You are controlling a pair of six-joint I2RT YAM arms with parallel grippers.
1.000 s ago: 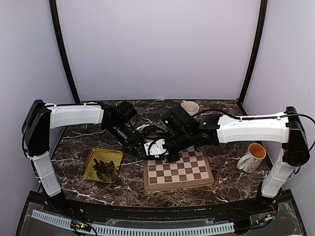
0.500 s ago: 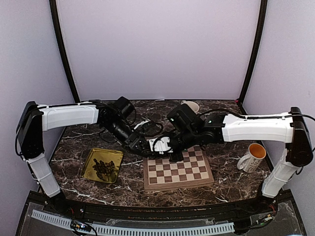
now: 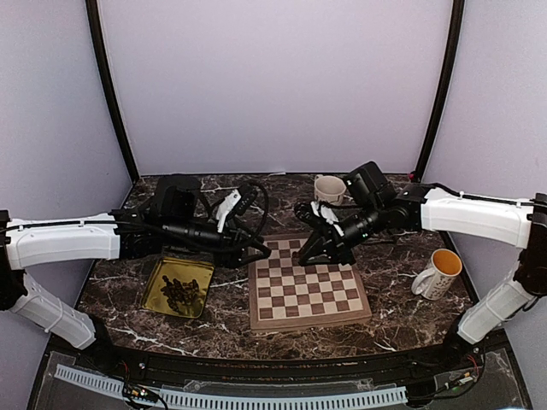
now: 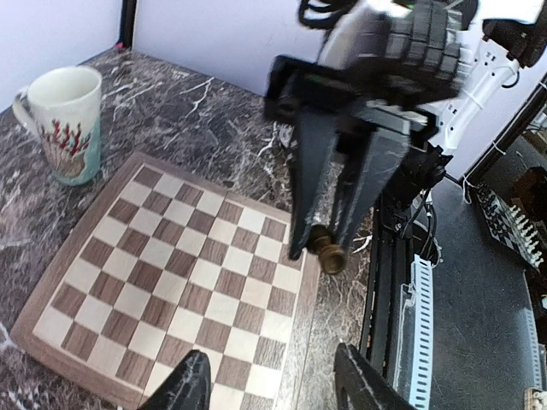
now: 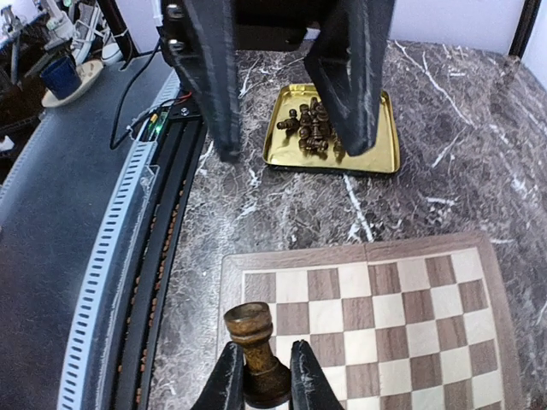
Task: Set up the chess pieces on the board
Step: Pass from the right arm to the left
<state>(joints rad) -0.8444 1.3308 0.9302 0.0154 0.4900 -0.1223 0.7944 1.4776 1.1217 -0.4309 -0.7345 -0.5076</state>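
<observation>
The right gripper (image 5: 261, 386) pinches a dark rook (image 5: 249, 328) by its base, jaws pressed against both sides, the rook tipped well over. In the overhead view this gripper (image 3: 309, 254) sits at the board's (image 3: 309, 292) 12 o'clock edge, a little towards 11. The left wrist view shows the rook (image 4: 327, 254) at the fingertips, right by the board's light rim; whether it touches the wood cannot be told. The left gripper (image 3: 256, 249) is at about 10 o'clock of the board, near its far left corner, jaws spread and holding nothing. Its two dark fingers (image 5: 353, 73) hang well apart in the right wrist view. The other pieces (image 3: 178, 292) lie heaped in a gold tray (image 3: 154, 301) on the marble table (image 3: 393, 318), at 9 o'clock of the board. A patterned mug (image 3: 329, 188) stands at 12 o'clock beyond the board, and an orange-lined mug (image 3: 438, 273) at 3 o'clock, apart from the rim. No piece stands on the squares that show.
</observation>
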